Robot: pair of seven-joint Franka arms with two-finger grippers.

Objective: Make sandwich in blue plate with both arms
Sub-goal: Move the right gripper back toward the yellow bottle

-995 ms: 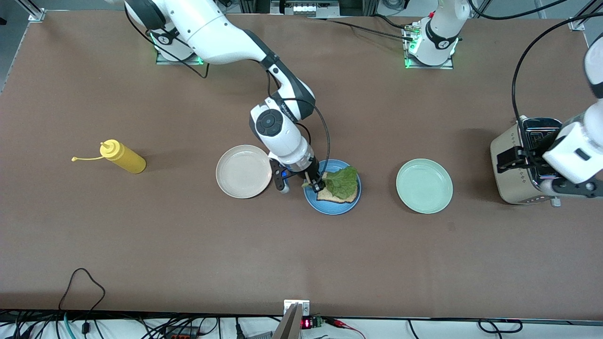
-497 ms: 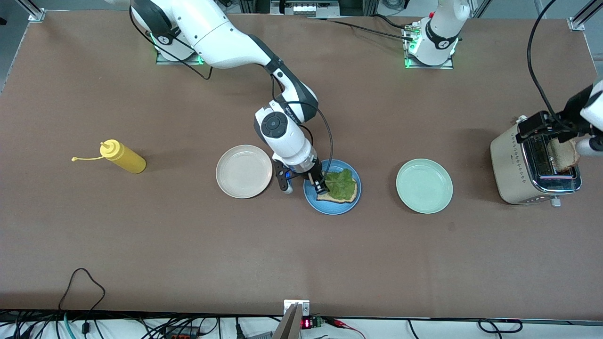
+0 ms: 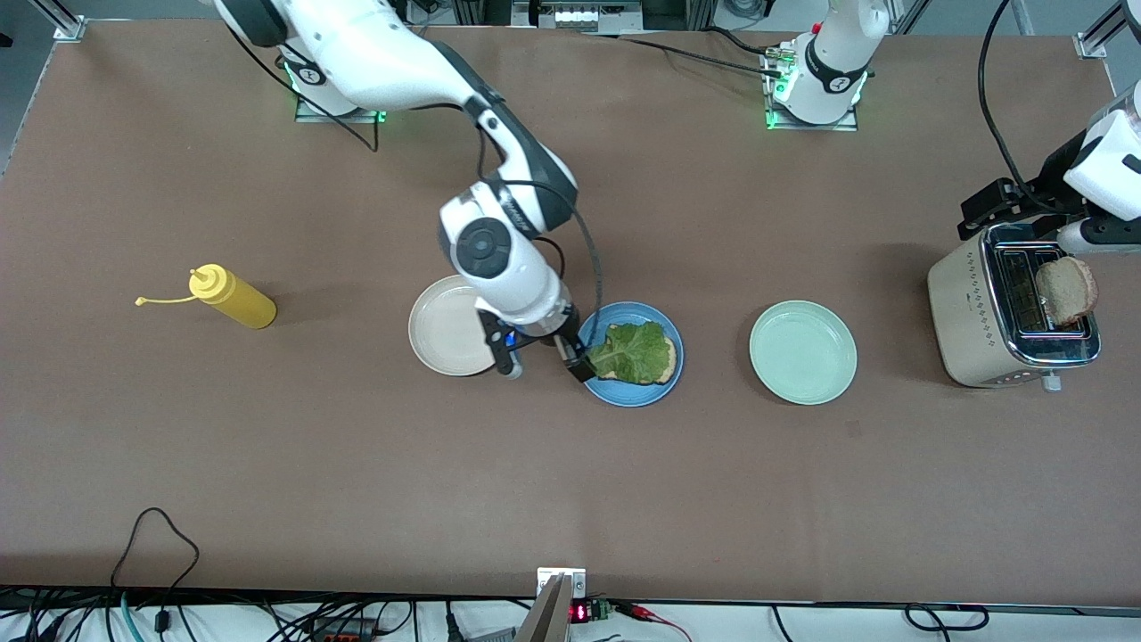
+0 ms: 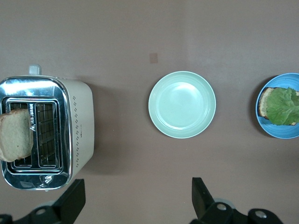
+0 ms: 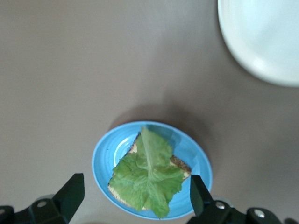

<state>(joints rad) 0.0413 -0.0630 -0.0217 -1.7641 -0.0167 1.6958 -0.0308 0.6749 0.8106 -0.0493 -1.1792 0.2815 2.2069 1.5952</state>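
Since a second ago: right gripper was down on the lettuce leaf, pinching its edge; it has since let go and lifted, and now hangs over the blue plate rim at the cream plate's side. Fingers spread wide, nothing between them; the right wrist view shows both fingertips apart with the plate below. Leaf has settled flatter across the bread. Left gripper was high over the toaster a second ago; it has pulled off toward the arms' bases. Open, empty. A slice now stands up out of the slot.

Across the front view, from the right arm's end of the table to the left arm's:
- Yellow squeeze bottle, lying on its side, cap strap trailing.
- Cream plate, nothing on it, partly under the right wrist.
- Blue plate, mid-table: one bread slice, tan with dark crust, lying flat; ruffled green leaf on top, covering most of it, crust showing at the edges.
- Mint-green plate, bare.
- Toaster, cream body, chrome top. Second bread slice, round-topped, sticks up tilted from one slot; the other slot shows only grille.
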